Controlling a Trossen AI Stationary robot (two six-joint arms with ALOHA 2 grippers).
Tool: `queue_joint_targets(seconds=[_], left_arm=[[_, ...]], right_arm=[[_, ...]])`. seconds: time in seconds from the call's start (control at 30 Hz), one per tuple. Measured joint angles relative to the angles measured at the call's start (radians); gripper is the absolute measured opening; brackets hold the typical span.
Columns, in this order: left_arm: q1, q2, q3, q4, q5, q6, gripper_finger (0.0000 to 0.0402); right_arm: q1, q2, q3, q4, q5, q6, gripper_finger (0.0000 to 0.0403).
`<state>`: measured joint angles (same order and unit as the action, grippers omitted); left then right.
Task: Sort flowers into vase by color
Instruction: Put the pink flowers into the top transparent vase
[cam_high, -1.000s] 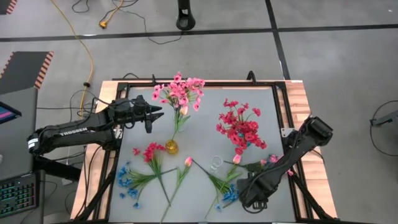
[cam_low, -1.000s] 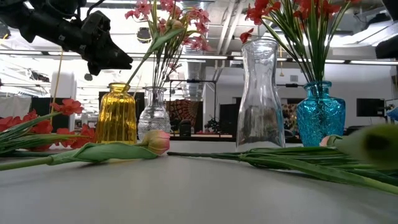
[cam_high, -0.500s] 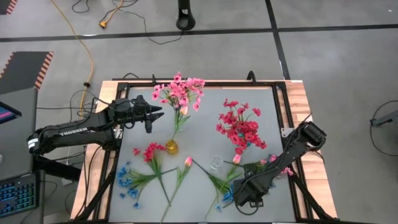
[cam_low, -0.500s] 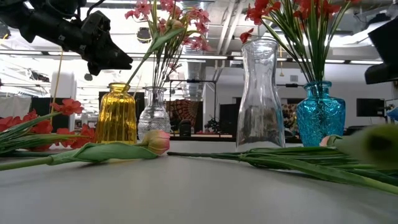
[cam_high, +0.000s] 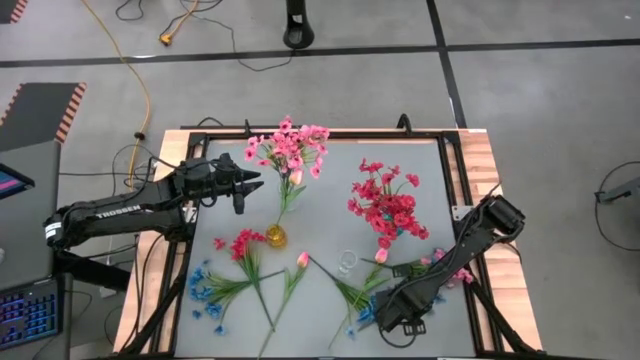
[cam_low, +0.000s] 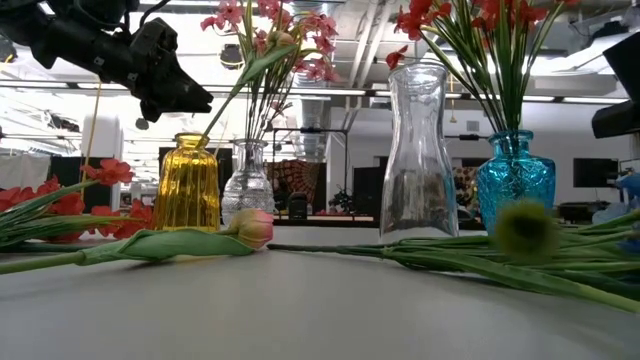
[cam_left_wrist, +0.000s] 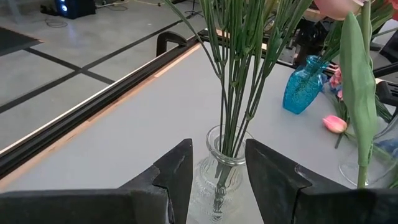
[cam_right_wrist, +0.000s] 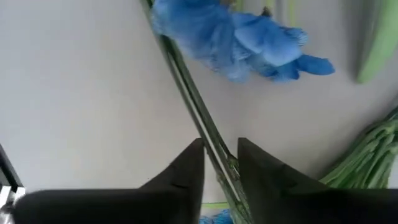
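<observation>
While many flowers already stand in vases, plenty are left lying on the table. The light pink bunch stands at the far left; its stems lean down toward the yellow vase, and a clear vase in the left wrist view also holds green stems, so I cannot tell which pink flowers go in which. The deep red-pink bunch stands at the far right in the blue vase. A tall clear vase in the middle has nothing in it yet (maybe it is for the blue ones).

On the near side, loose flowers wait: blue sprigs and a red-pink sprig at the near left, a pink tulip bud near the middle, and more blue blossoms at the near right. So I think the job is a bit more than half done.

The right gripper is low over the near right part of the table. Its two fingers are a little apart, with a thin green stem of a blue flower between them. I cannot tell if they pinch it yet.

The left gripper waits high at the far left, just beside the pink bunch, with its fingers spread and holding nothing.
</observation>
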<state>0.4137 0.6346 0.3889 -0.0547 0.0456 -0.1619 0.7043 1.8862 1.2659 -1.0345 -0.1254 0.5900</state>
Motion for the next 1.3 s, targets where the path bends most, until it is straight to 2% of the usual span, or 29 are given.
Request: queue_joint_targets(seconds=[0.3, 0.4, 0.57, 0.93, 1.3], left_arm=[[0.000, 0.000, 0.000, 0.000, 0.000, -0.001, 0.0135], [0.000, 0.000, 0.000, 0.000, 0.000, -0.008, 0.0135], [0.000, 0.000, 0.000, 0.000, 0.000, -0.009, 0.0135], [0.000, 0.000, 0.000, 0.000, 0.000, -0.011, 0.0135], [0.000, 0.000, 0.000, 0.000, 0.000, -0.011, 0.0135]], right_arm=[[0.000, 0.000, 0.000, -0.002, -0.074, 0.004, 0.0016], [0.000, 0.000, 0.005, -0.015, -0.111, 0.004, 0.0017], [0.000, -0.001, 0.079, -0.099, -0.114, -0.013, 0.0020], [-0.001, -0.002, 0.396, -0.387, -0.112, -0.024, 0.0018], [-0.056, -0.002, 0.713, -0.535, -0.101, -0.023, 0.0018]])
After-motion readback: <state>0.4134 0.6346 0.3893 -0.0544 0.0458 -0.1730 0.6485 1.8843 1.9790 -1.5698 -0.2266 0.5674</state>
